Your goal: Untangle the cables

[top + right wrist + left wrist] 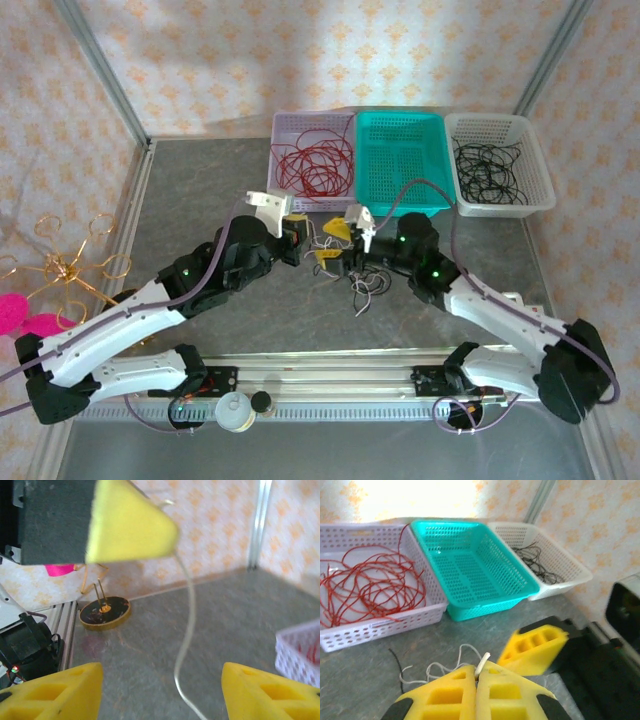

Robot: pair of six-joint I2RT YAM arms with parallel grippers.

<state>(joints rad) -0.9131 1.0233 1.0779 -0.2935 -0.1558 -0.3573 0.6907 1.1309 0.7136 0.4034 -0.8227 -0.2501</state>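
My left gripper [479,674] is shut on the end of a white cable [483,661], which sticks up between the yellow pads. The rest of that cable trails in loops on the grey table [436,669], beside a thin black strand [396,661]. My right gripper [162,682] is open, and the white cable [186,645] hangs down between its fingers from the left gripper's pad [131,527] above. From overhead the left gripper [305,240] and right gripper [333,243] meet mid-table, with a small white-and-black tangle [365,290] lying just in front of them.
Three baskets line the back: a lilac basket [282,128] holding red cables [315,165], an empty teal basket [400,160], and a white basket [540,180] holding black cables [488,170]. A gold wire stand [60,262] stands at the far left, its round base [105,614] visible.
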